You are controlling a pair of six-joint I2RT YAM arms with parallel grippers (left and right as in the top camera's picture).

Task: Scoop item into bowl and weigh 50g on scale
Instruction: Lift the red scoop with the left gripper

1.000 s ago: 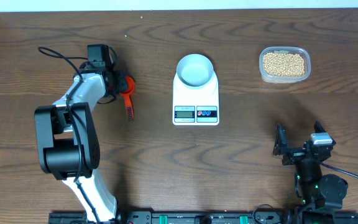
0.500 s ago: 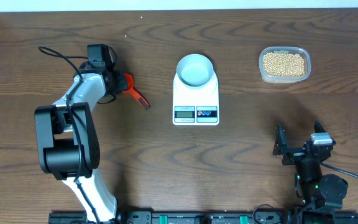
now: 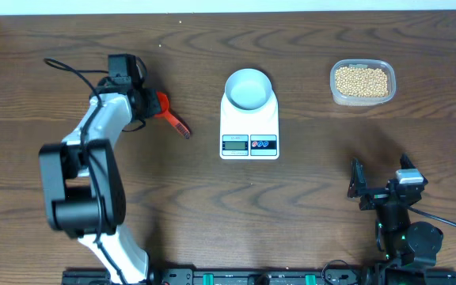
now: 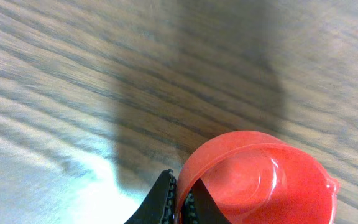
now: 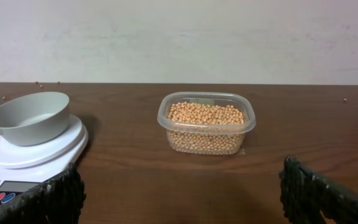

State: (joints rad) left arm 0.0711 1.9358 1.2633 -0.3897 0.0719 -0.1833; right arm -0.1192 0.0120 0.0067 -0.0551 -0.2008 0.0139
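A: What surrounds the white rectangular digital kitchen scale (image 3: 249, 127)?
B: The small round pale bluish-white bowl (image 3: 248, 87) sits on its far end. The clear plastic container (image 3: 335, 93) of small tan-yellow beans (image 3: 362, 80) lies well to the right, near the far edge of the brown wooden table (image 3: 307, 214).
A: The arms?
B: Left gripper (image 3: 152, 105) is clamped on a red plastic scoop (image 3: 172, 119) left of the scale, handle slanting toward it, not touching. Right gripper (image 3: 380, 187) sits near the front edge, jaws wide, empty; bare wood separates it from the container.
A: Wrist views?
B: Left wrist shows the scoop's cup empty; right wrist shows the beans almost reaching the rim.
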